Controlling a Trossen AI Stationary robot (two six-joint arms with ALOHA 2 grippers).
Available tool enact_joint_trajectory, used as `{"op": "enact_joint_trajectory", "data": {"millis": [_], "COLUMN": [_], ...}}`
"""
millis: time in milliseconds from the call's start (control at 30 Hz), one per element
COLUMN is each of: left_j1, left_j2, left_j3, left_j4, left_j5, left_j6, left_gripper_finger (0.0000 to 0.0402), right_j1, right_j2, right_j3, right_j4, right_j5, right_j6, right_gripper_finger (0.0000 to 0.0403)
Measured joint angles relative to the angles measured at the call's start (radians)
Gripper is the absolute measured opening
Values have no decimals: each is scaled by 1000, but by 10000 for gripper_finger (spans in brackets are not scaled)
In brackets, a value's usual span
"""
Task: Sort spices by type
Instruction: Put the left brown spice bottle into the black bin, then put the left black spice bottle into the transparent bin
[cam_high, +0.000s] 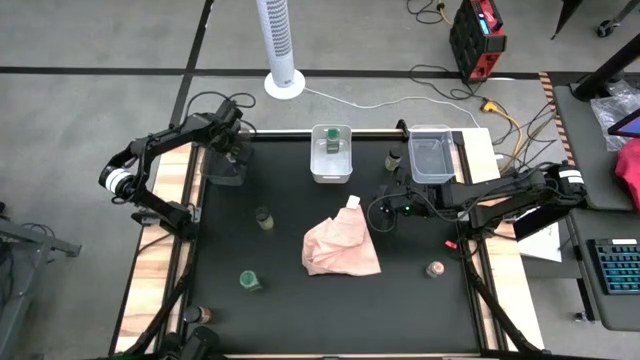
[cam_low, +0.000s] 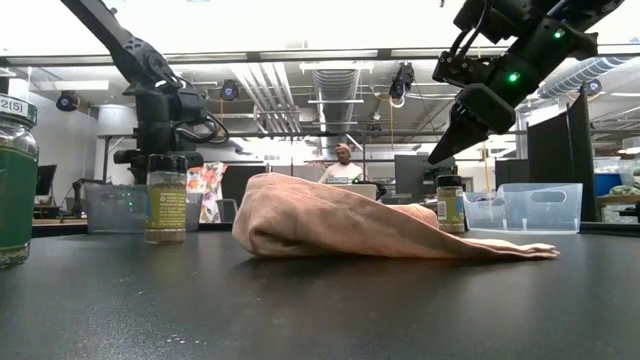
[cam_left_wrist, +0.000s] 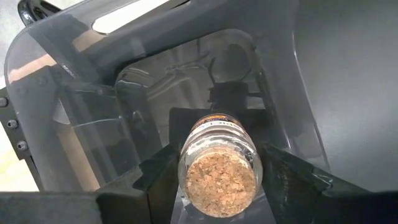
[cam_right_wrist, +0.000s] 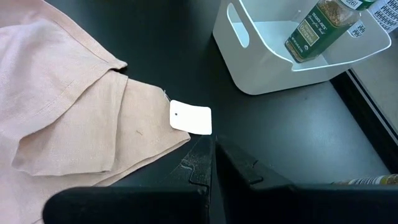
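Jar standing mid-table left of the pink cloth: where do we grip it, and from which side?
Take the jar around its cylindrical body just under the lid, coming straight down from above. It stands upright with bare table all round, so fingers fit either side; the pink cloth lies apart to its right. The left end effector is nearer but sits at the clear bin with a jar of tan spice between its fingers.

Jar (cam_left_wrist: 217, 167) lid hidden; green jar (cam_low: 14, 180) cut off by edge.
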Motion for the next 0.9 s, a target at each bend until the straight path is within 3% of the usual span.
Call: {"op": "enact_joint_trajectory", "data": {"millis": [500,900], "left_j1": [0,0], "left_j2": [0,0], "left_j3": [0,0], "left_j4": [0,2], "left_j5": [0,-2], "left_j6": [-2,16], "left_gripper_finger": [193,252], "right_j1": [0,0], "right_j2": [0,0], "right_j3": [0,0], "right_j4": [1,4], "right_j5": [0,0], "right_j6": [0,0], "right_gripper_finger": [13,13]}}
